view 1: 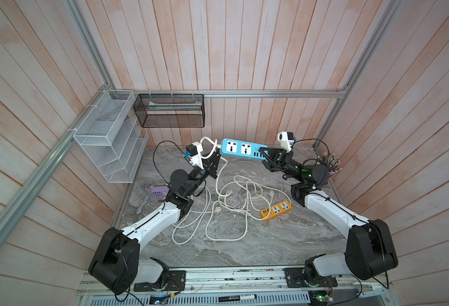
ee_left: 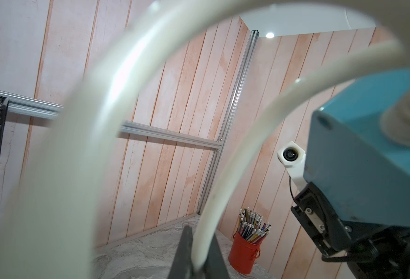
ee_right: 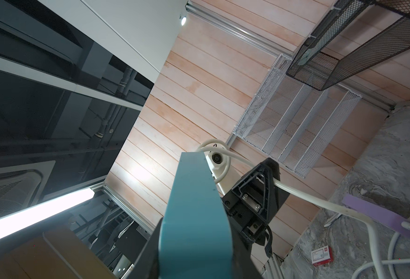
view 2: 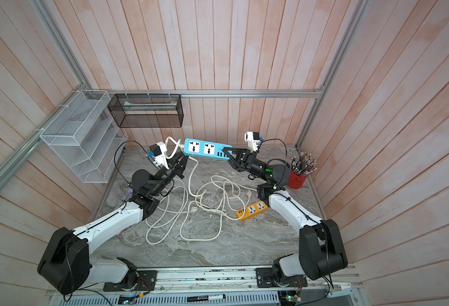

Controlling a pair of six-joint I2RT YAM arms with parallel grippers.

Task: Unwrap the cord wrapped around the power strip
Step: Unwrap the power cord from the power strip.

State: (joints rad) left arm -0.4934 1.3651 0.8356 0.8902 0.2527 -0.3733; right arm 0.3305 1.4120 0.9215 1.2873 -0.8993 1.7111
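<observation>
From where I stand, the blue power strip [view 1: 240,149] is up off the counter [view 1: 257,246] at about 12 o'clock, near the back wall. It is roughly level, with its sockets facing me. The right gripper [view 1: 264,155] has its jaws clamped on the strip's 3 o'clock end, where the small ports are. The white cord [ee_left: 223,193] leaves the strip's 9 o'clock end and curls up in a single loop beside that end. It then drops into the left gripper [view 1: 216,161], just at the strip's 7 o'clock, and the wrist view shows those jaws pressed together with the cord pinched between them. Below the pinch the cord hangs to the counter and sprawls in loose, overlapping loops across the middle. An orange power strip [view 1: 276,210] lies at about 3 o'clock on the counter, touching the tangle. A small purple strip [view 1: 157,190] sits at 9 o'clock, partly behind the left arm. A red cup of pencils [view 2: 297,178] stands in the 2 o'clock corner. A white mesh rack [view 1: 109,137] and a black mesh basket [view 1: 170,111] hang on the walls towards 10 and 11 o'clock.
</observation>
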